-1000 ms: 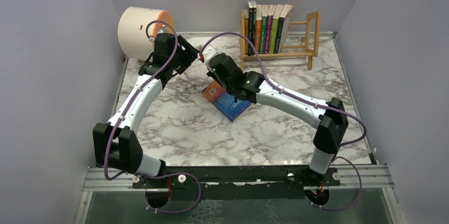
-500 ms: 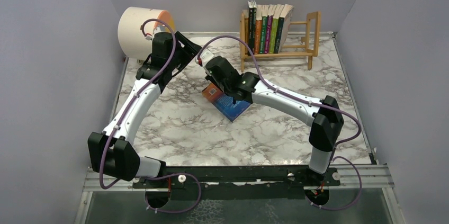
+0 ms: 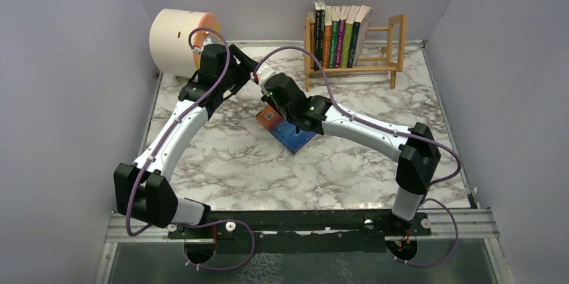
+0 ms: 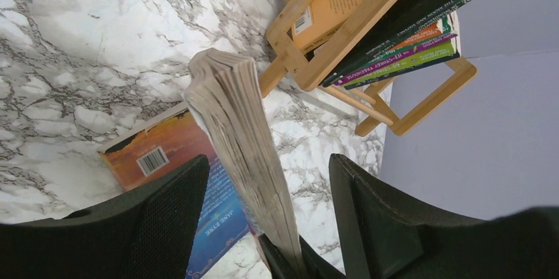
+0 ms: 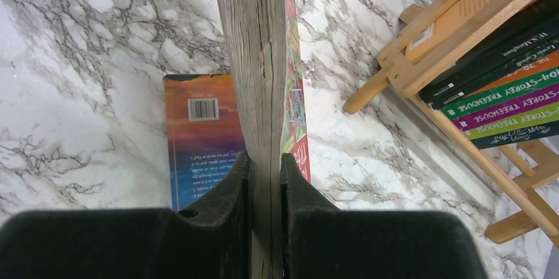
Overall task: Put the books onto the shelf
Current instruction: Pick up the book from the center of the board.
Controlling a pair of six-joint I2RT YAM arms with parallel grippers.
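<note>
Toward ten o'clock on the marble tabletop (image 3: 221, 163) sat a cream cylinder with an orange face (image 3: 176, 41). Just off its four o'clock side hung the left gripper (image 4: 267, 167), its fingers (image 4: 165, 219) spread wide and gripping nothing. They straddled an upright paperback (image 4: 240, 140), whose pale page edges stood in the opening with a gap showing on either side. That paperback, with a red illustrated cover, was pinched along its page edges by the right gripper (image 5: 264, 173), whose jaws were pressed tight against it, holding it up above the middle-rear of the table. Beneath it, toward five o'clock, a Jane Eyre paperback (image 3: 290, 133) lay flat with its blue and orange back cover and barcode facing up. At one o'clock stood the light-wood shelf (image 3: 392, 42), with a row of upright books (image 3: 339, 32) packed at its left end. Among them were Treehouse titles with green and purple spines.
</note>
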